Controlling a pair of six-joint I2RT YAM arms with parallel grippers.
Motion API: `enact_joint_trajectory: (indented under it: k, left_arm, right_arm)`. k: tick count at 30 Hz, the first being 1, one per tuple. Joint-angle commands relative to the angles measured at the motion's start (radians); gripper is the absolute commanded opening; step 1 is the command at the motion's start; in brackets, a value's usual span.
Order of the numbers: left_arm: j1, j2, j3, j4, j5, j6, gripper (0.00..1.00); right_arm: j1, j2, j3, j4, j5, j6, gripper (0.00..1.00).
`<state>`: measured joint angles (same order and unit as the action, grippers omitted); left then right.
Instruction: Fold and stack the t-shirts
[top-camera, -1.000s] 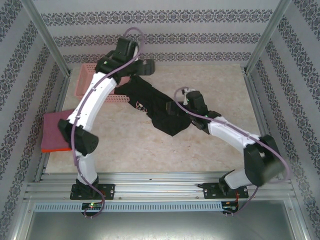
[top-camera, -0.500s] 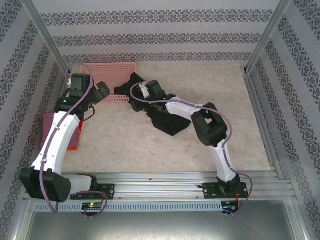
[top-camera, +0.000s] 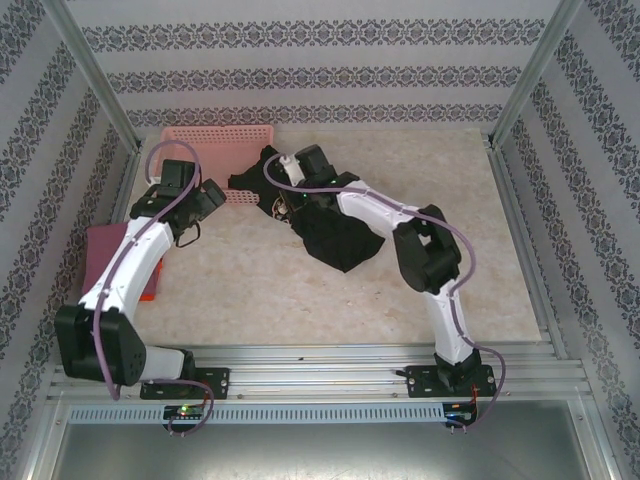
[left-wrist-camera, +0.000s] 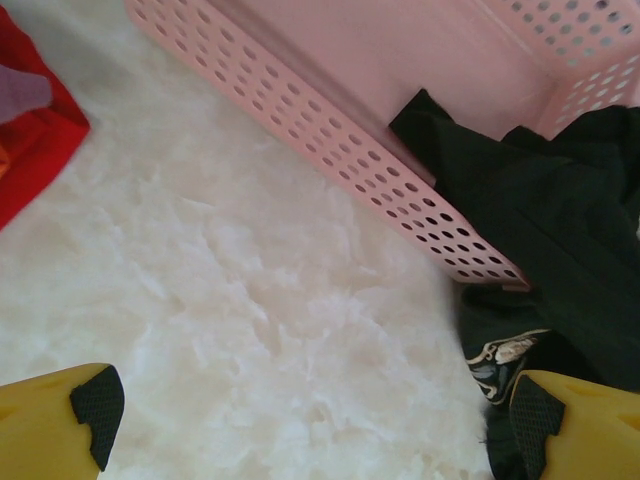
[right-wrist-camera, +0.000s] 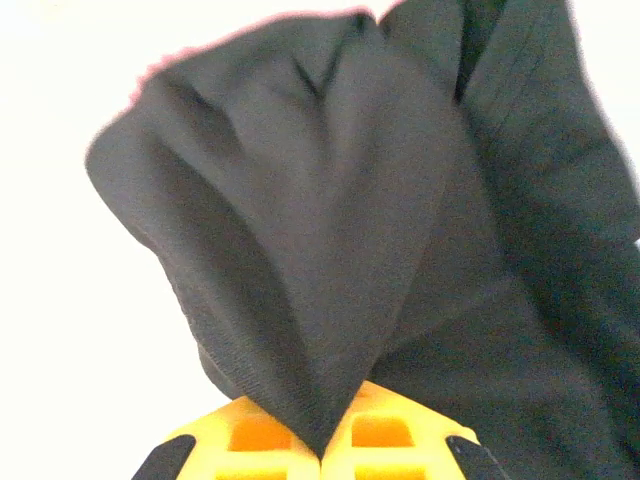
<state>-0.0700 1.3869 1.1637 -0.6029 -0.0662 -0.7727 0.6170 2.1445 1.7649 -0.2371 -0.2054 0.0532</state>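
Note:
The black t-shirt (top-camera: 338, 238) lies crumpled on the table, its tan emblem (left-wrist-camera: 500, 355) showing by the basket corner. My right gripper (top-camera: 290, 195) is shut on a fold of the black t-shirt (right-wrist-camera: 330, 230), with the cloth pinched between the yellow fingers (right-wrist-camera: 322, 450). My left gripper (top-camera: 212, 195) hovers open above bare table (left-wrist-camera: 320, 430), left of the shirt, with nothing between its jaws. A dusty-pink folded t-shirt (top-camera: 105, 255) lies at the left table edge with a red-orange one (top-camera: 150, 288) beneath it.
A pink plastic lattice basket (top-camera: 215, 140) stands at the back left, and part of the black shirt (left-wrist-camera: 560, 220) is draped against its wall (left-wrist-camera: 330, 130). Metal frame posts stand at the table's corners. Open tabletop (top-camera: 450, 190) lies to the right.
My left arm swung from above the shirt back to the left and lowered. My right arm reached across to the shirt's far-left part and its jaws closed on the cloth.

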Motion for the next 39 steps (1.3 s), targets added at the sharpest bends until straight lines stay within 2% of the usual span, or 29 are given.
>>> enact_joint_trajectory:
  k: [1,8,14,18,25,28,31,35,39]
  left_arm:
    - [0.009,0.059,0.029,0.098,0.006,-0.039,1.00]
    - [0.009,0.167,0.057,0.189,0.013,-0.153,1.00]
    - [0.001,0.242,0.128,0.184,0.004,-0.144,1.00]
    - [-0.038,0.283,0.193,0.167,-0.032,-0.061,1.00]
    - [-0.147,0.421,0.390,0.113,-0.051,0.139,1.00]
    - [-0.183,0.486,0.471,0.079,-0.024,0.168,1.00]
    - [-0.214,0.531,0.520,0.069,0.000,0.176,1.00]
    - [-0.245,0.606,0.595,0.054,0.036,0.161,1.00]
    - [-0.263,0.738,0.752,-0.023,0.089,0.163,1.00]
  right_arm:
    - [-0.009,-0.164,-0.040,0.013,0.003,-0.029,0.00]
    - [-0.064,-0.449,-0.212,0.060,0.134,0.002,0.00]
    - [-0.162,-0.718,-0.386,0.090,0.237,0.046,0.00]
    - [-0.238,-0.850,-0.505,0.090,0.280,0.080,0.00]
    - [-0.347,-0.956,-0.704,0.052,0.295,0.137,0.00]
    - [-0.462,-1.034,-0.792,0.067,0.310,0.172,0.00]
    - [-0.563,-1.058,-0.813,0.037,0.247,0.173,0.00]
    - [-0.576,-1.032,-0.816,0.006,0.185,0.160,0.00]
    - [-0.567,-1.021,-0.849,0.035,0.168,0.208,0.00]
